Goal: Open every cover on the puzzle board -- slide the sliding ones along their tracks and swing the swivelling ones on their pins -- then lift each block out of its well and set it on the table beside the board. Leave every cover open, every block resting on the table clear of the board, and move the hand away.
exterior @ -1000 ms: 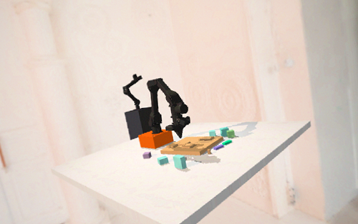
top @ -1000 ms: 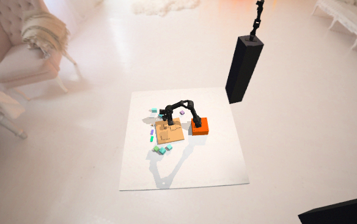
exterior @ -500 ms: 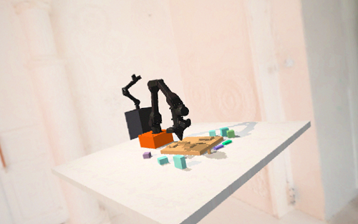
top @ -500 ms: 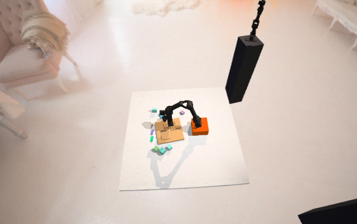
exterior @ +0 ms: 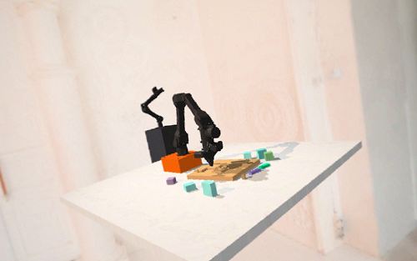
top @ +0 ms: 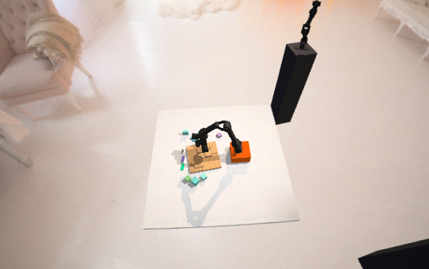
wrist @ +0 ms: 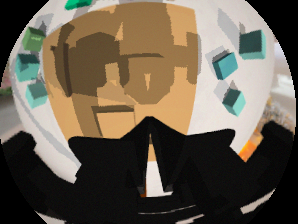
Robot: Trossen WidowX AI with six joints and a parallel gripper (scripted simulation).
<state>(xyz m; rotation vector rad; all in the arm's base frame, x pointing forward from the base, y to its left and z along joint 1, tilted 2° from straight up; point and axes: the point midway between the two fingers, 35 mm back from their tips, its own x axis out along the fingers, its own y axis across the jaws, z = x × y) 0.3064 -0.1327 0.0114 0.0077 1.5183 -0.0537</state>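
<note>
No lettering, label, brand mark, number or sign can be read in any view; every surface shown is plain, and small details are too blurred to tell.

blocks [exterior: 209, 188] ring the board [exterior: 236, 171] (right side free).

Matte black jointed arm [exterior: 190, 113], chunky links, black tapered gripper [exterior: 209, 161], mounted on orange box base [exterior: 173, 163]
</note>
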